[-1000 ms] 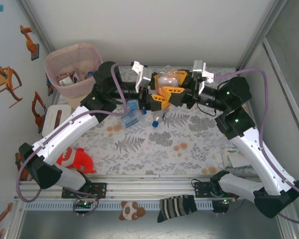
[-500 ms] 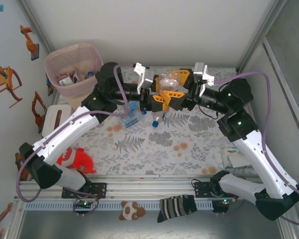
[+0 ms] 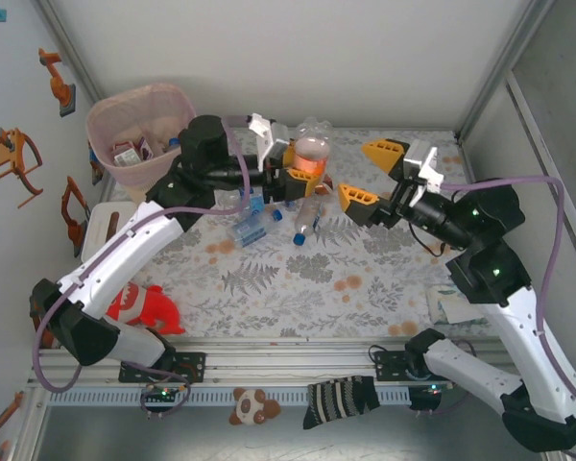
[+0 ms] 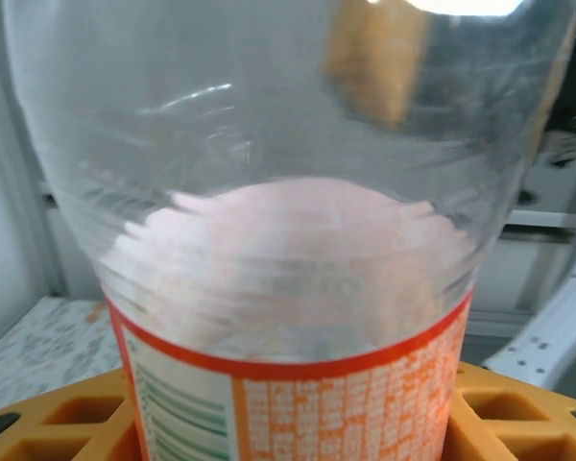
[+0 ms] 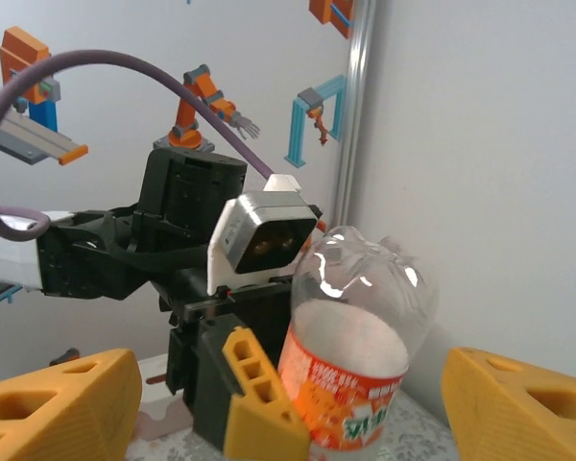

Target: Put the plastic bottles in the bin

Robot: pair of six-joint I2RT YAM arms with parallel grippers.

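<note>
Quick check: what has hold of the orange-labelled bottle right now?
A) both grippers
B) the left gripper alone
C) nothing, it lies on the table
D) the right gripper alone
B: the left gripper clamps the orange-labelled bottle at its label, while the right gripper stands open, apart from it.

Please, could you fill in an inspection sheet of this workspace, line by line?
Surface: leaf-pattern tablecloth, some orange-brown spots.
Job's things: bin at far left, partly filled; orange-label bottle held; loose bottles lying on the tablecloth.
Clutter: red toy shark, white box, striped sock, panda toy.
Grippers: left gripper, jaws shut on the orange-label bottle; right gripper, jaws open, empty.
Cables: purple cables loop over both arms; no snag seen.
Surroundings: robot stickers on the left wall.
</note>
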